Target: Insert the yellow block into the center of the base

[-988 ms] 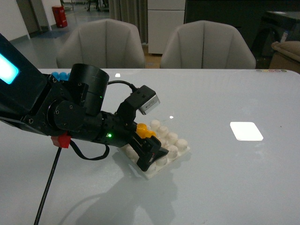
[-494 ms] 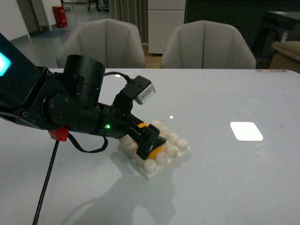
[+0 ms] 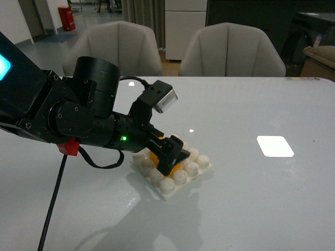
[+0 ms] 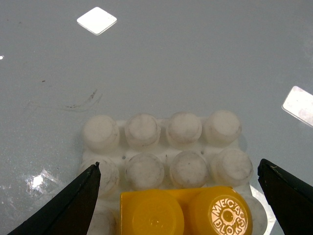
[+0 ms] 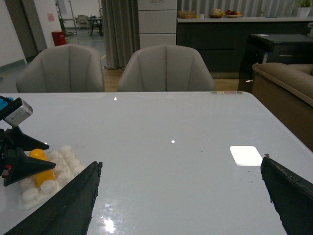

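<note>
Sitting on the base [image 4: 161, 142]: one yellow block [image 4: 183, 211], two studs, you'll count one base. Left gripper [image 4: 181, 193] spread wide, empty; right gripper [image 5: 181, 196] likewise.

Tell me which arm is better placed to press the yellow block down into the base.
Left. Its end effector is open around the yellow block on the base; the right end effector sits far across the table.

One yellow block [image 4: 183, 213], one base [image 4: 161, 147], two chairs [image 5: 61, 68]
</note>
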You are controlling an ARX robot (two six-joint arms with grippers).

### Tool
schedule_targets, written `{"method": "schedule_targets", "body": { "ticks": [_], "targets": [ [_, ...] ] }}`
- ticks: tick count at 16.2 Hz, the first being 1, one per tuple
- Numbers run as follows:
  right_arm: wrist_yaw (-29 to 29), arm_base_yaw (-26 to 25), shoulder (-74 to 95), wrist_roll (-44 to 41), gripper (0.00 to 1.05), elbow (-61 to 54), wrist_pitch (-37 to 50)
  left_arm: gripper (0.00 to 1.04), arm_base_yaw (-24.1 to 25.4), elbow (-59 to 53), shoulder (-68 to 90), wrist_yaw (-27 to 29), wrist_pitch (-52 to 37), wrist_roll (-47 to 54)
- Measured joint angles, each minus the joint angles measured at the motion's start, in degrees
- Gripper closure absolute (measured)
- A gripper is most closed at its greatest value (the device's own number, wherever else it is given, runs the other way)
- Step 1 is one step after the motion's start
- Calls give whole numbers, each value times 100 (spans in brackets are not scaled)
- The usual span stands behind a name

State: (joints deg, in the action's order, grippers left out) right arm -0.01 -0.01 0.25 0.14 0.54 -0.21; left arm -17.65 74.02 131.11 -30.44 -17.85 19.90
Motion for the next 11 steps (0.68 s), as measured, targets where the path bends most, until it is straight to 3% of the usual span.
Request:
{"method": "schedule_targets", "body": {
  "ticks": [6,11],
  "targets": [
    [0,0,0,0,6,0,0,7,-4,-4,46,-9,-184,-129],
    [-2,0,0,0,6,0,0,7,26,-234,-396,-302,-894,-997]
  ]
}}
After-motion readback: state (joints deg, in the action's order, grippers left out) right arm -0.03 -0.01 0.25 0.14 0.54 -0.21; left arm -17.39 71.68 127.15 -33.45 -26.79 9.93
